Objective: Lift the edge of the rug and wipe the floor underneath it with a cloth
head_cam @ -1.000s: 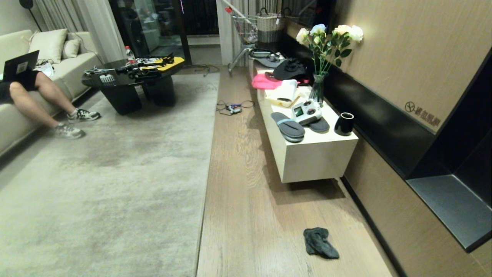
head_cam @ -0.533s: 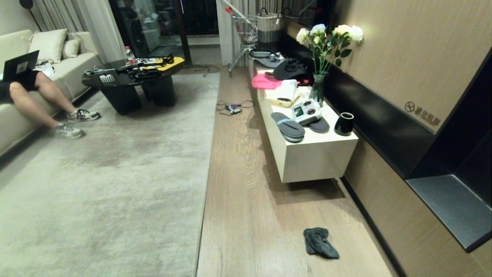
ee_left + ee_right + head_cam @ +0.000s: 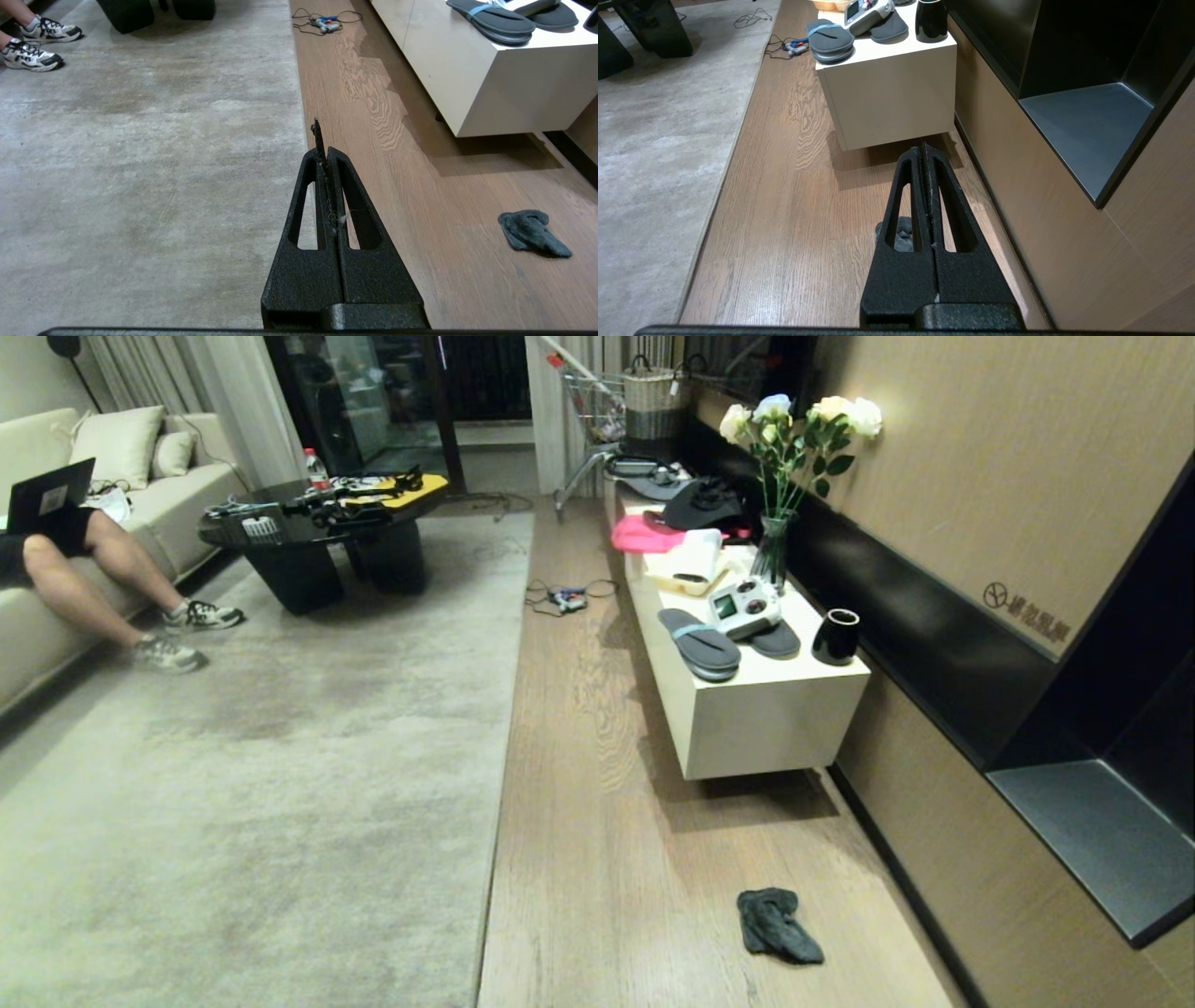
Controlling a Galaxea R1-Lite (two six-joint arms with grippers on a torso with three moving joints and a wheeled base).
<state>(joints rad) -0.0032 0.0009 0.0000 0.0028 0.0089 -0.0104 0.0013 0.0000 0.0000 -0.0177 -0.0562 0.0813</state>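
Observation:
A large pale grey-beige rug lies flat, its straight rug edge running along the oak-look floor. A crumpled dark grey cloth lies on the planks near the right wall. Neither arm shows in the head view. In the left wrist view my left gripper hangs shut and empty above the rug edge, with the cloth off to one side. My right gripper is shut and empty above the floor; the cloth shows partly behind its fingers.
A low white cabinet holding grey slippers, a black cup, a flower vase and a pink garment stands along the right wall. Cables lie on the floor. A black coffee table and a seated person's legs are on the rug.

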